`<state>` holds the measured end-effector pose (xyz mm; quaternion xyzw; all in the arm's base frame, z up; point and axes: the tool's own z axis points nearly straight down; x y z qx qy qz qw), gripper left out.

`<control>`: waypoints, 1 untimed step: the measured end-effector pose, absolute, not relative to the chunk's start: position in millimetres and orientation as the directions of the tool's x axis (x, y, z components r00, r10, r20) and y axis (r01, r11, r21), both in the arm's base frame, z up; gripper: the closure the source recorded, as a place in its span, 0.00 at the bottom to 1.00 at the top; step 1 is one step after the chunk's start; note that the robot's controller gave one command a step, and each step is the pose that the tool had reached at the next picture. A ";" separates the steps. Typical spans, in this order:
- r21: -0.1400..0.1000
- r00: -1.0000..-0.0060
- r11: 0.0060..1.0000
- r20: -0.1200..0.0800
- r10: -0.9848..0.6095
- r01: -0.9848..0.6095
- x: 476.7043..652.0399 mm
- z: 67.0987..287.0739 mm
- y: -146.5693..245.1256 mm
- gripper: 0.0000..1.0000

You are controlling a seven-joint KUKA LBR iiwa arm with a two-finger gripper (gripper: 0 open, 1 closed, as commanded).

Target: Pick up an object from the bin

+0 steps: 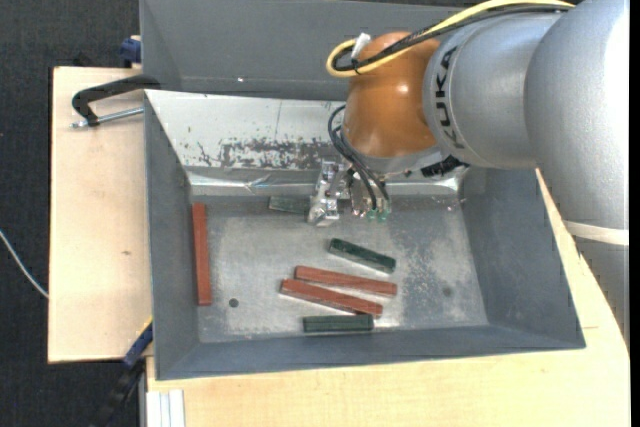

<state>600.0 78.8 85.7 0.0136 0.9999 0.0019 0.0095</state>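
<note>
From the camera view, the orange wrist cover [390, 105] hides much of the end effector [338, 200], so its opening cannot be told. It hangs at the back of the bin [165, 245]. A short dark green bar [285, 205] lies just to its left, with one end hidden.

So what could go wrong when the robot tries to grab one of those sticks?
1. The gripper hangs close to the bin's back wall, next to a dark green stick lying there. Reaching for that one, it might bump the wall.
2. The two red-brown sticks in the middle lie side by side, very close, so it might catch both, or one could slip out.
</note>
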 end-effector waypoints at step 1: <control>-0.009 -0.999 0.999 -0.008 0.038 0.038 606.3 84.1 87.6 1.00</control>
